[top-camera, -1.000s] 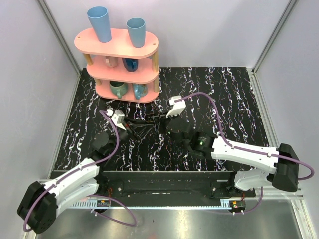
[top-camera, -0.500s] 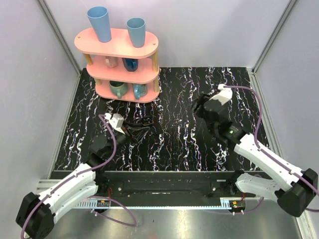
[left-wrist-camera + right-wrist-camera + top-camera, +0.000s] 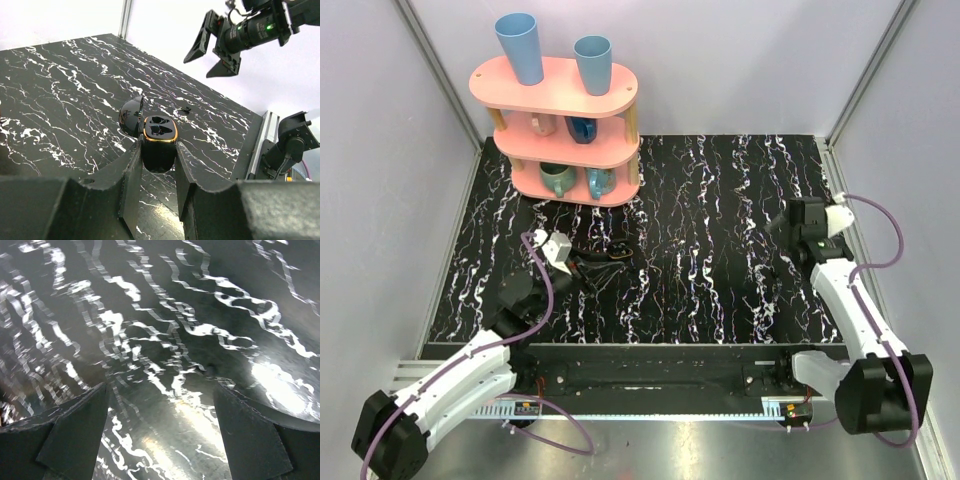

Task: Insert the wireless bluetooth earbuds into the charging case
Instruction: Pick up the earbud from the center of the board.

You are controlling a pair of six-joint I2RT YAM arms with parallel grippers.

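The charging case [image 3: 159, 145] is glossy black with a gold rim, and its lid [image 3: 131, 116] is swung open to the left. It is held up above the marbled table, left of centre [image 3: 616, 252]. My left gripper [image 3: 157, 152] is shut on its body, one finger against each side. Two dark glossy shapes [image 3: 160, 126] sit in its wells; they look like the earbuds, but I cannot be sure. My right gripper [image 3: 782, 222] hangs far off to the right above the table, open and empty [image 3: 160, 390], and it also shows high in the left wrist view [image 3: 197, 69].
A pink three-tier shelf [image 3: 560, 120] with cups and mugs stands at the back left. A small dark bit [image 3: 186, 108] lies on the table [image 3: 700, 270] just beyond the case. Grey walls close in both sides.
My right arm swung from the case at the centre out to the right side, and its jaws opened wide. The left gripper kept hold of the case and hardly moved.
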